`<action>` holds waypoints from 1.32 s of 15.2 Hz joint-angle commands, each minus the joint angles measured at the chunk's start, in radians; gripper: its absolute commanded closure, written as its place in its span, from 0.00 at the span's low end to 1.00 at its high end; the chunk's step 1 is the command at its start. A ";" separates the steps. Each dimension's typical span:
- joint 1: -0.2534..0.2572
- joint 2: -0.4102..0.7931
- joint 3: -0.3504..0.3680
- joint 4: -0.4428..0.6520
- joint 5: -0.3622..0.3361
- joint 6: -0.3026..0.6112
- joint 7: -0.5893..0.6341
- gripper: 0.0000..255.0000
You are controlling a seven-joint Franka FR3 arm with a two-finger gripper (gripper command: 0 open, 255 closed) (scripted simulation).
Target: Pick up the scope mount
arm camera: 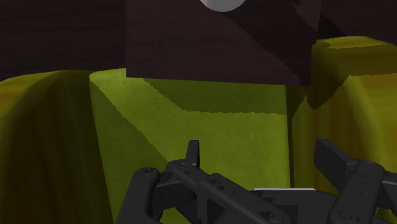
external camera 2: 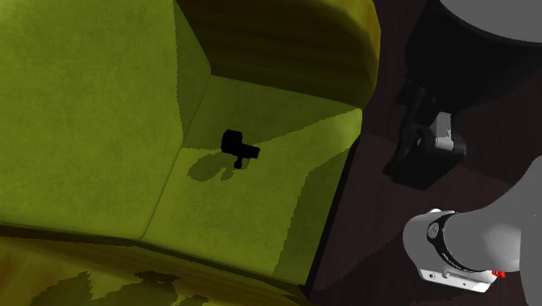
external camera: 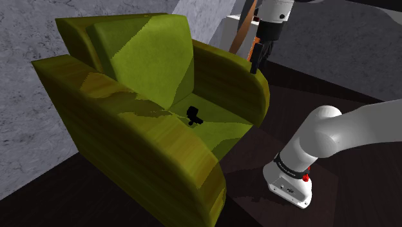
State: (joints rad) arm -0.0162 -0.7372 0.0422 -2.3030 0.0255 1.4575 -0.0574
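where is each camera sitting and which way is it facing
Shoulder view: beside the robot, looking down on the green armchair; white arm and gripper show.
Second exterior view: high above, looking steeply down at the seat; arm at right.
Wrist view: on the gripper, facing the armchair's cushions; black fingers apart.
Shared: the first two show the black scope mount on the seat.
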 commanded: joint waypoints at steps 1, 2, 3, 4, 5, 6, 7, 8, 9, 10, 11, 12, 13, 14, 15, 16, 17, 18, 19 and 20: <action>0.000 0.000 0.000 0.000 0.000 0.000 0.000 0.00; -0.001 0.006 -0.005 -0.027 -0.003 0.037 -0.009 0.00; -0.002 0.014 -0.011 -0.053 -0.007 0.075 -0.018 0.00; -0.003 0.024 -0.016 -0.078 -0.010 0.112 -0.027 0.00; -0.005 0.035 -0.021 -0.101 -0.013 0.150 -0.035 0.00; -0.006 0.048 -0.027 -0.123 -0.016 0.189 -0.044 0.00; -0.007 0.062 -0.032 -0.143 -0.019 0.228 -0.053 0.00; -0.009 0.079 -0.037 -0.162 -0.022 0.267 -0.061 0.00; -0.010 0.097 -0.042 -0.180 -0.025 0.306 -0.070 0.00; -0.012 0.117 -0.048 -0.196 -0.027 0.346 -0.079 0.00; -0.013 0.139 -0.053 -0.210 -0.030 0.386 -0.087 0.00; -0.015 0.163 -0.058 -0.223 -0.032 0.427 -0.096 0.00; -0.016 0.188 -0.064 -0.235 -0.033 0.467 -0.104 0.00; -0.017 0.215 -0.069 -0.245 -0.035 0.508 -0.113 0.00; -0.018 0.243 -0.074 -0.253 -0.036 0.548 -0.122 0.00; -0.019 0.274 -0.080 -0.259 -0.037 0.588 -0.131 0.00; -0.020 0.305 -0.085 -0.264 -0.037 0.629 -0.140 0.00; -0.021 0.339 -0.090 -0.267 -0.037 0.669 -0.149 0.00; -0.021 0.373 -0.095 -0.269 -0.037 0.708 -0.158 0.00; -0.021 0.409 -0.101 -0.268 -0.035 0.747 -0.168 0.00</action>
State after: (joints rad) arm -0.0375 -0.3672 -0.0533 -2.5685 -0.0111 2.1564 -0.2158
